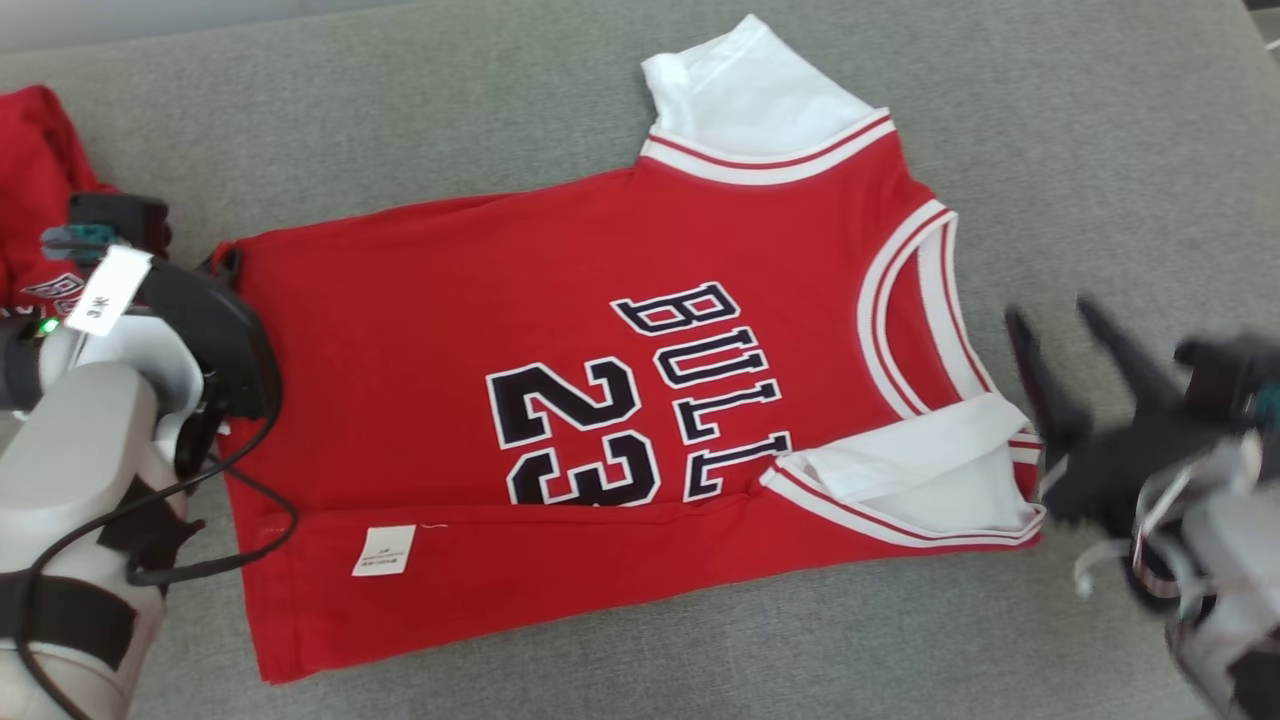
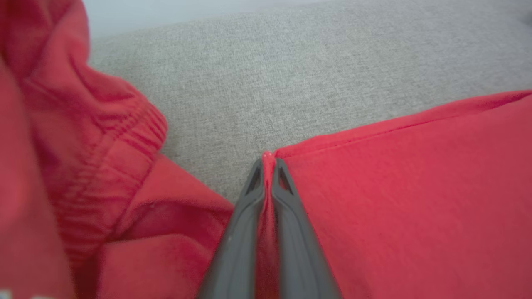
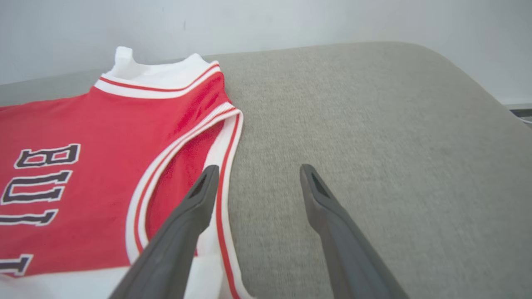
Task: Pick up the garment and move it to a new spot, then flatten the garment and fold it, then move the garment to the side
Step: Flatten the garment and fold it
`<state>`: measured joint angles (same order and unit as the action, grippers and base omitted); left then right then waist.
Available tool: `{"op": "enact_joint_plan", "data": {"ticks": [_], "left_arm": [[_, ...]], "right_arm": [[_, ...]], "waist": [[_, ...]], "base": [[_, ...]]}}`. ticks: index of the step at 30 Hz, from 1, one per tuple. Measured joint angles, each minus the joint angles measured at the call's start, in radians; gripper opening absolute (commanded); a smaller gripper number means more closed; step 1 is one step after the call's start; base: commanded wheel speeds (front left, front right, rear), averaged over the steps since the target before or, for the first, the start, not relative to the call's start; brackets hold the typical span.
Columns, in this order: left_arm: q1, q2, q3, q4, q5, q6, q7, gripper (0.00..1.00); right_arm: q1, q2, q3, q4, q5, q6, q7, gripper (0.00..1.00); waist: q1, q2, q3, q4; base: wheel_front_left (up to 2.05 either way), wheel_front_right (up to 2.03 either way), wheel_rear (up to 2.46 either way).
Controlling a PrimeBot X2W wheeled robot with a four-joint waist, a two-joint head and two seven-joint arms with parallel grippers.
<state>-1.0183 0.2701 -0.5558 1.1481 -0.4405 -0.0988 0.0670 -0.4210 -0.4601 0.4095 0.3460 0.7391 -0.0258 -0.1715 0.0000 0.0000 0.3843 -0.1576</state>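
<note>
Red jersey (image 2: 395,187) corner pinched by left gripper (image 2: 269,162), wrist view.

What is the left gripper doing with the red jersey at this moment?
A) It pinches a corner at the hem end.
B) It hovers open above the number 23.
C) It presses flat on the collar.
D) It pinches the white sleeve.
A: in the left wrist view the left gripper has its two fingers closed on a red corner of the jersey, at the end far from the collar.
</note>
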Motion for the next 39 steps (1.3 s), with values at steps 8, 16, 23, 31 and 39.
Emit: {"op": "enact_joint_plan", "data": {"ticks": [8,16,23,31,39], "left_arm": [[-0.018,-0.065,-0.002,-0.016,-0.009,-0.007,-0.048,0.0],[-0.044,-0.131,-0.025,-0.051,-0.007,-0.016,-0.097,0.0],[-0.098,-0.188,-0.045,-0.075,-0.001,-0.025,-0.134,0.0],[-0.124,-0.208,-0.061,-0.077,0.0,-0.025,-0.17,0.0],[-0.154,-0.227,-0.072,-0.08,0.0,-0.026,-0.203,0.0]], "right_arm": [[-0.251,-0.007,0.016,0.049,-0.024,0.019,0.086,1.0],[-0.498,0.03,0.076,0.215,-0.066,0.029,0.23,1.0],[-0.661,0.036,0.107,0.387,-0.114,0.025,0.322,1.0],[-0.774,0.062,0.138,0.519,-0.148,0.026,0.365,1.0],[-0.83,0.071,0.163,0.622,-0.176,0.032,0.375,1.0]], "waist": [[0.0001,0.0,0.017,0.047],[0.0,0.0,0.051,0.117],[0.0001,0.0001,0.097,0.19],[0.0001,0.0001,0.15,0.259],[0.0,0.0,0.193,0.302]], "base": [[0.0,0.0,0.0],[0.0,0.0,0.0],[0.0,0.0,0.0],[0.0,0.0,0.0],[0.0,0.0,0.0]]}}
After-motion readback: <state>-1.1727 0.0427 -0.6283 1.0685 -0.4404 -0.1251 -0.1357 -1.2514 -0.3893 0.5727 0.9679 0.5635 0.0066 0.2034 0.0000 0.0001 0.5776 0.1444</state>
